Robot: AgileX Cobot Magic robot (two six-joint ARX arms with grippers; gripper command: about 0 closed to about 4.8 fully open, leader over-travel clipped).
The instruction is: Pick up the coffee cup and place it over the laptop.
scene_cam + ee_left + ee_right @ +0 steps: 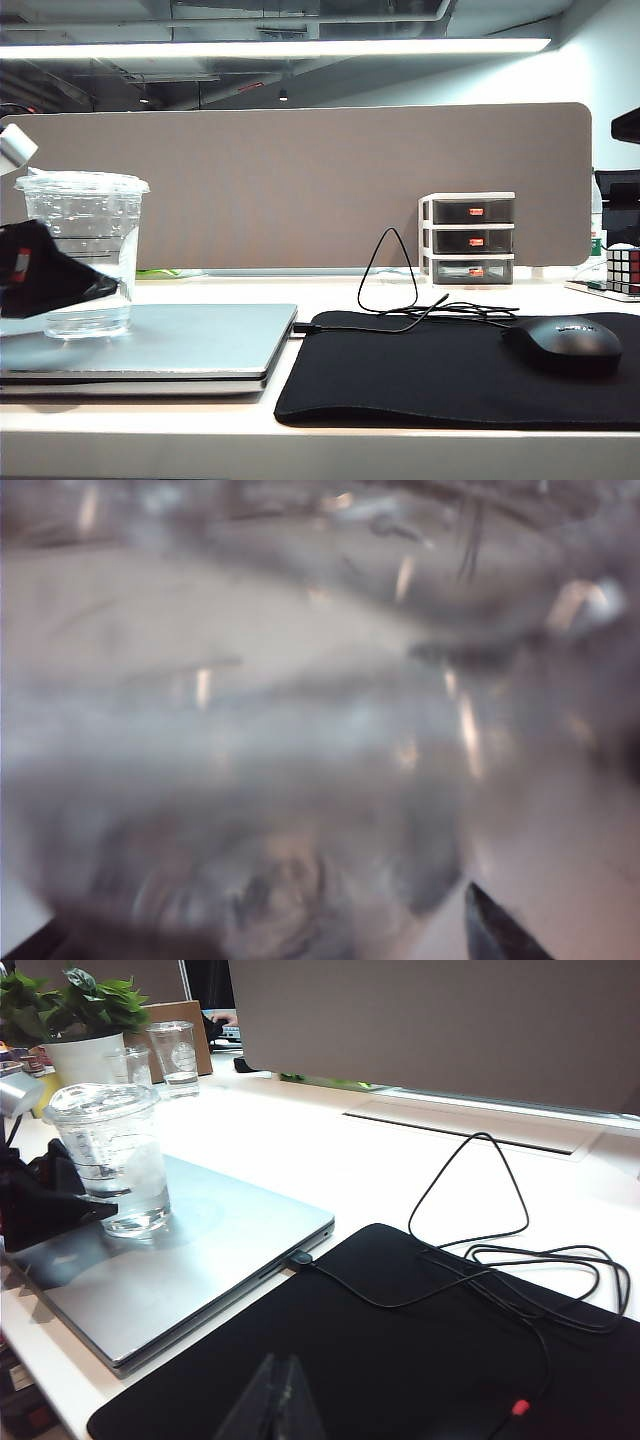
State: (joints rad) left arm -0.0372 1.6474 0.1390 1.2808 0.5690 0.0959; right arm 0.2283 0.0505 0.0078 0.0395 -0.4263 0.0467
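Sitting at the lower left of the exterior view, the laptop is shut and flat on the desk. The mouse pad lies just beside it on the right, with the mouse on top. The cup stands upright on the left part of the laptop lid, so the cup looks to be where the task wants it.

The left claw is at the far left edge of that view, low down by the cup. Its dark finger crosses in front of the cup. The jaws look spread wide, but the pictures do not show if they press the cup or just sit beside it. In the left wrist view the cup fills almost the whole frame and is blurry, so it is very close to the claw.

The step now seems to be letting go and pulling away. To do it well, the claw should stay wide and back off straight, so it does not bump the light cup and tip it.

The right claw shows only as a dark tip at the bottom of its own view, over the mouse pad, well apart from the cup. It is fully shut on nothing.
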